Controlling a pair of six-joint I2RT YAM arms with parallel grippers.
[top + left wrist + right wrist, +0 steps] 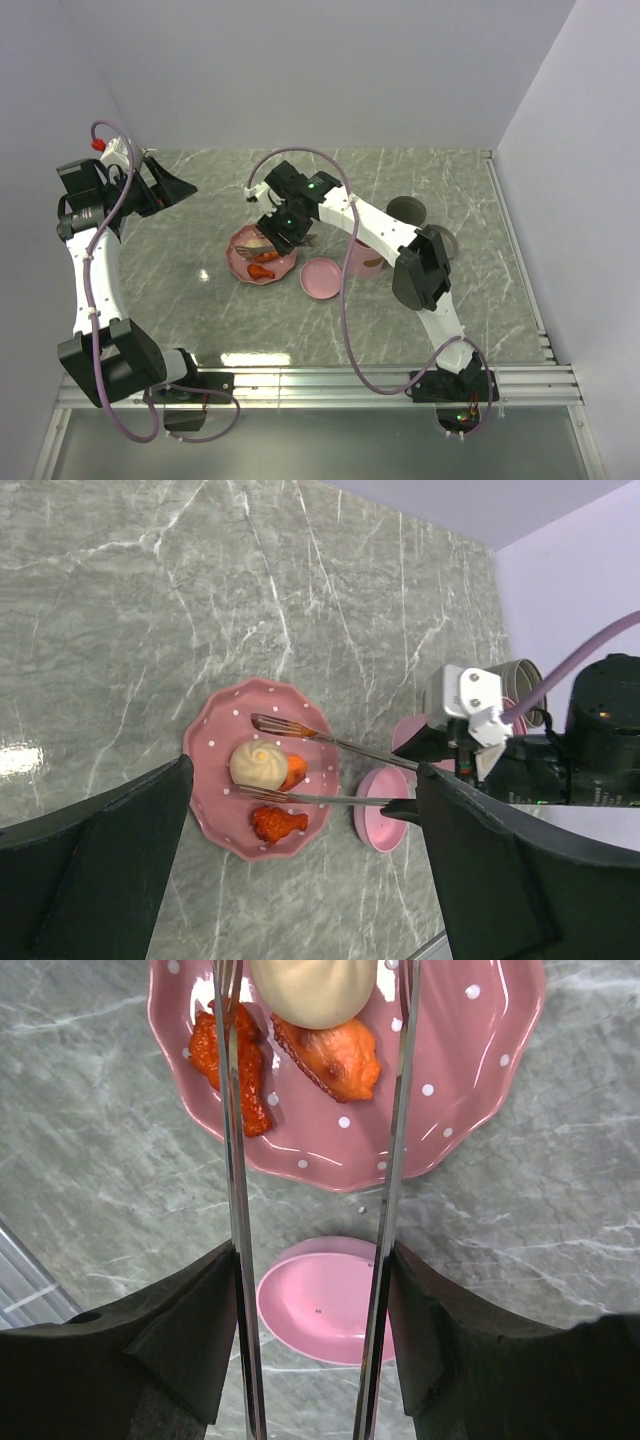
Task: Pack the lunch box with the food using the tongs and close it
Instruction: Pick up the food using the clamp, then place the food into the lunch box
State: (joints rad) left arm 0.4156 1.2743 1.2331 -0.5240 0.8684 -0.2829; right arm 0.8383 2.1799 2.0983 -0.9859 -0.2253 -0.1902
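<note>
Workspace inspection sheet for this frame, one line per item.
Surface: grey marble table, glare patches.
Job's things: bun and two orange pieces on pink plate; tongs tips either side of bun; lid beside plate; lunch box mostly hidden by right arm.
Clutter: two dark round things behind right arm, unidentifiable.
Grippers: right gripper shut on tongs; left gripper open, empty.
Cables: purple cable along each arm.
Surroundings: pale walls, metal rails at near edge.

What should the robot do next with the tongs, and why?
Probably squeeze the right gripper a little so the tongs pinch the cream ball. Their two arms sit on either side of it on the pink plate, and no food is lifted yet.
</note>
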